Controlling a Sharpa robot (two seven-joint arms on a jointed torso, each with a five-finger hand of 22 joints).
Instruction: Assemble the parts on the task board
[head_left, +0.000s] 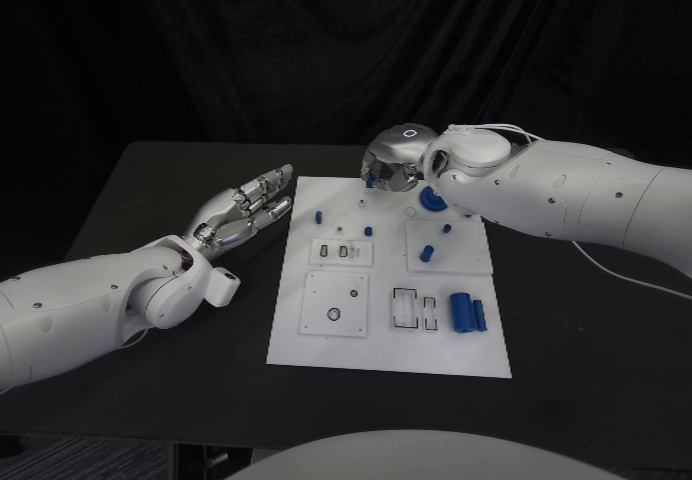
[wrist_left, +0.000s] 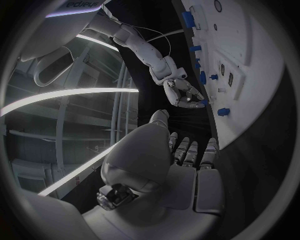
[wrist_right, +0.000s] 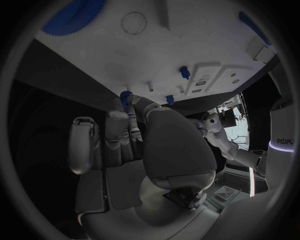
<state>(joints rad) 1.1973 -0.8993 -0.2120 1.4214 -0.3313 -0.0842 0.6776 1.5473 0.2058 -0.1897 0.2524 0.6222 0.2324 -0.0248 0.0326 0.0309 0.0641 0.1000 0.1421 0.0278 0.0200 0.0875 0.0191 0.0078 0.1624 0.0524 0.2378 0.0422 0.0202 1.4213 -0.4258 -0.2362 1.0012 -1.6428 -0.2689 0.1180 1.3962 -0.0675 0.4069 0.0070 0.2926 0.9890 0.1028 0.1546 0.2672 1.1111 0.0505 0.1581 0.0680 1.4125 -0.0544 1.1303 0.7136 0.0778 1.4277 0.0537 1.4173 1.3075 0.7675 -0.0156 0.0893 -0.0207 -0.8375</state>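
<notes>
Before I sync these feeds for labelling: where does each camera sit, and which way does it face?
Head view: on the robot's head, looking down at the task board; both arms show.
Left wrist view: behind the left robot hand, facing across the table to the board.
Right wrist view: behind the right robot hand, facing the board's far edge.
Shared: board; right robot hand in the left wrist view.

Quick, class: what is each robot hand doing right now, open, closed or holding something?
Left robot hand: open, fingers stretched out flat, holding nothing, beside the task board.
Right robot hand: at the board's far edge, pinching a small blue gear.
</notes>
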